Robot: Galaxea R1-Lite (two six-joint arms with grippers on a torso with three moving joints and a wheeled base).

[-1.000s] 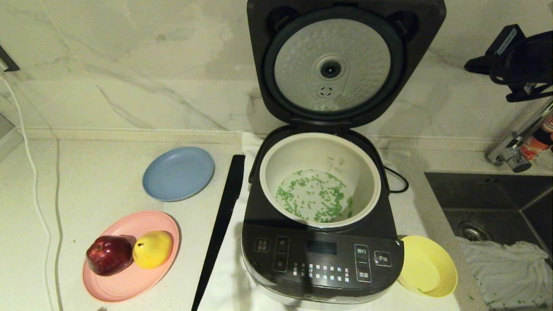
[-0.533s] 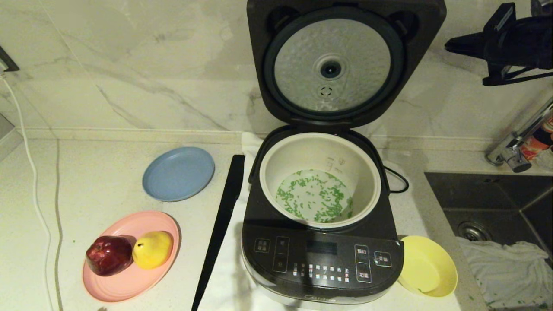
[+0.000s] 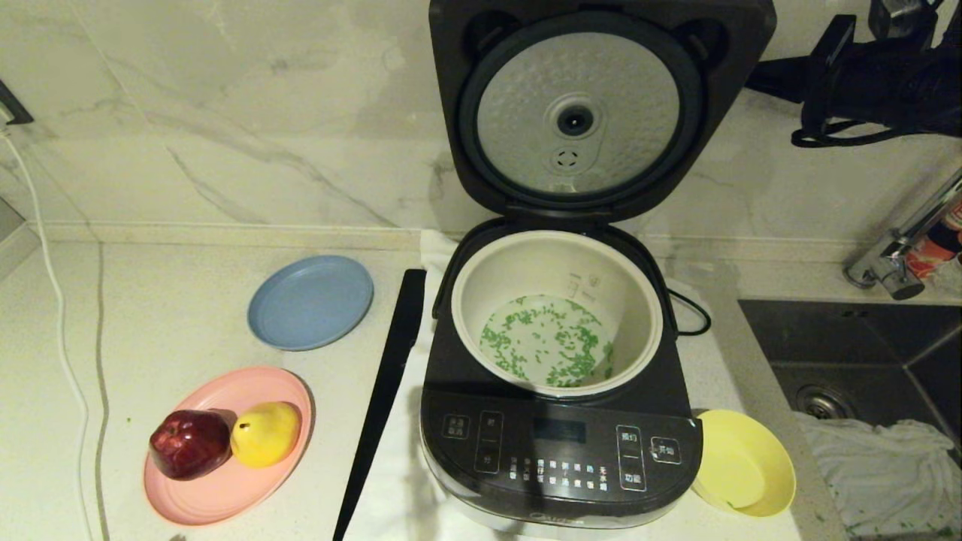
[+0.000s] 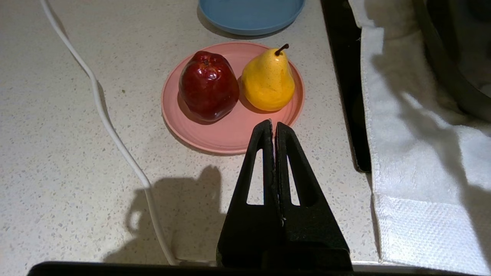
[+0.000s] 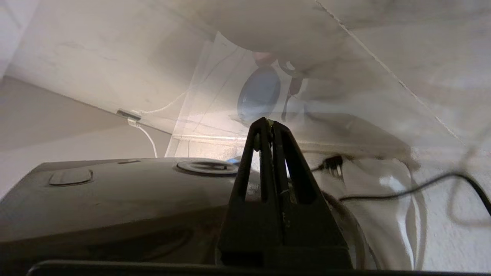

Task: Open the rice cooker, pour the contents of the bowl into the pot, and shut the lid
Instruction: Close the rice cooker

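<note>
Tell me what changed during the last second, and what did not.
The right claw, shut and empty, travelled left from the head view's right edge to the open lid, reaching behind its back. The green bits in the pot, the yellow bowl and the fruit plate stayed put.

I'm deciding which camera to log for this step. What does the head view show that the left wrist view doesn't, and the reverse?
Only the head view: the open lid, the pot holding the green contents, the empty yellow bowl, the sink, and the right gripper up beside the lid.

Only the left wrist view: the left gripper, fingers shut, above the counter.

Both: the pink plate with apple and pear, and the blue plate.
</note>
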